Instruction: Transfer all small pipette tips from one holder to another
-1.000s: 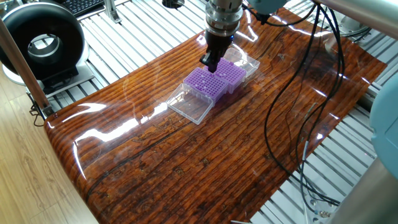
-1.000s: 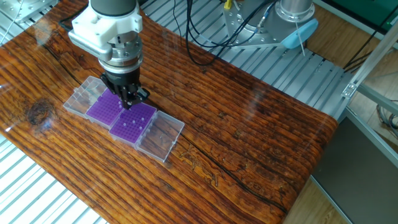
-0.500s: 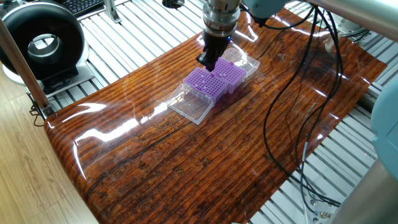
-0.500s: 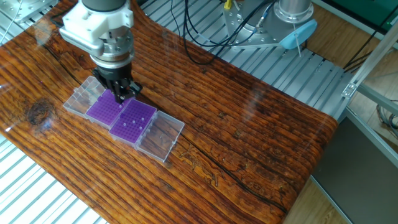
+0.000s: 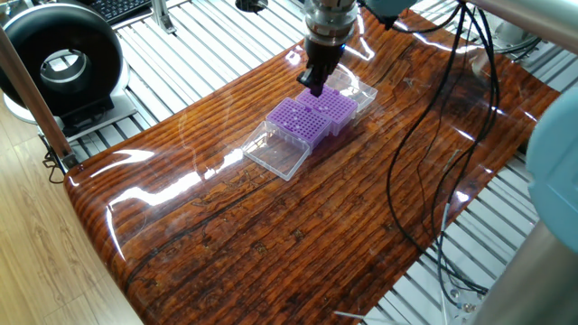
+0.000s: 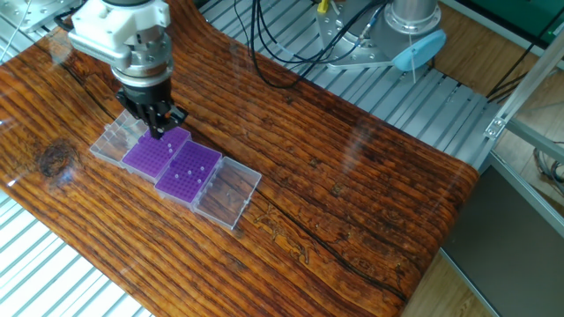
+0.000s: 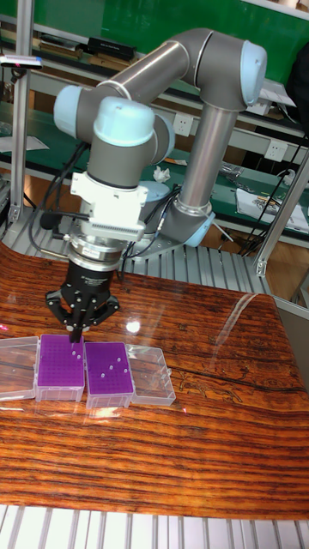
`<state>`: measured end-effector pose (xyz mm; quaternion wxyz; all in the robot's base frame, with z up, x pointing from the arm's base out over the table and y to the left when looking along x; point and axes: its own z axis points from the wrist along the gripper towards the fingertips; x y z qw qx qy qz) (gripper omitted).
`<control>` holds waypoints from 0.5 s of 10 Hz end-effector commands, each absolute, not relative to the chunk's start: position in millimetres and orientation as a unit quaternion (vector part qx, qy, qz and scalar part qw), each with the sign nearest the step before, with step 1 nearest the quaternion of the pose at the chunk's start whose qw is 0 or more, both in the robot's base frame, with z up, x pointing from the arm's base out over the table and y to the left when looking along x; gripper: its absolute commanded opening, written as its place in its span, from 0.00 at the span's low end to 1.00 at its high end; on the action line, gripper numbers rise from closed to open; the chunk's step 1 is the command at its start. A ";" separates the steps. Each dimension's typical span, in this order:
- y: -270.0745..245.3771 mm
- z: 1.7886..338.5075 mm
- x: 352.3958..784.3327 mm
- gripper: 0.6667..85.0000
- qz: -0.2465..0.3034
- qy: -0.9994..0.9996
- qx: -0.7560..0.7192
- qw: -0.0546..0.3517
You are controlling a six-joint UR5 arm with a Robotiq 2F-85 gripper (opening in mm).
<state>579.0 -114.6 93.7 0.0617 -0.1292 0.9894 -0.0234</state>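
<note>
Hand [image 7: 75, 330] hangs above one purple rack [image 7: 61, 366], fingers nearly together; whether they grip a tip is unclear.

Two racks [image 7: 61, 365] [image 7: 108, 374] side by side on table [image 7: 215, 429], open lids outboard

A grey UR5 arm [image 7: 202, 129] with pale blue joint caps, thick rounded tube sections and a white ribbed block at the wrist [image 7: 110, 206], above a silver ring and a black two-finger gripper [image 7: 76, 330]; dark cables trail behind its base
</note>
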 end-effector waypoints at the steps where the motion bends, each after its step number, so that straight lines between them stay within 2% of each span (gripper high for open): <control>1: -122.5 88.5 579.2 0.01 -0.015 0.988 -0.135 0.073; 5: -119.7 81.3 576.4 0.01 -0.013 0.988 -0.128 0.080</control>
